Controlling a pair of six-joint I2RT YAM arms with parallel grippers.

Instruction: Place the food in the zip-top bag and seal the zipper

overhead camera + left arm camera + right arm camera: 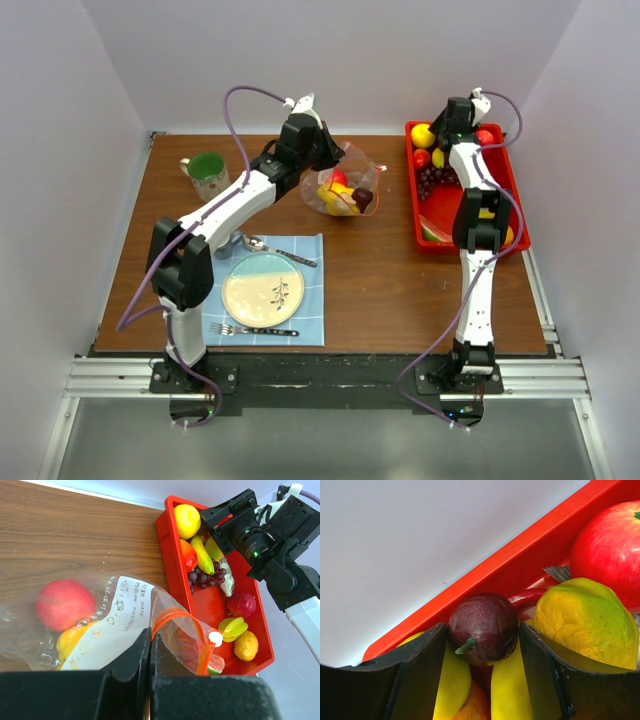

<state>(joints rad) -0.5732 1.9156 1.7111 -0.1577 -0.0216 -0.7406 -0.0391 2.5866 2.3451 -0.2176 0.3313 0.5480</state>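
Note:
The clear zip-top bag lies on the table left of the red tray. It holds a red peach and yellow pieces. My left gripper is shut on the bag's mouth edge, right at the orange-red zipper with its white slider. My right gripper is over the tray's far end, its fingers against both sides of a dark purple plum. A red apple and a yellow-green mango lie beside it. Grapes, a lemon and a starfruit are in the tray.
A green mug stands at the far left. A plate lies on a blue cloth at the near left, with a spoon and a fork. White walls close in on three sides.

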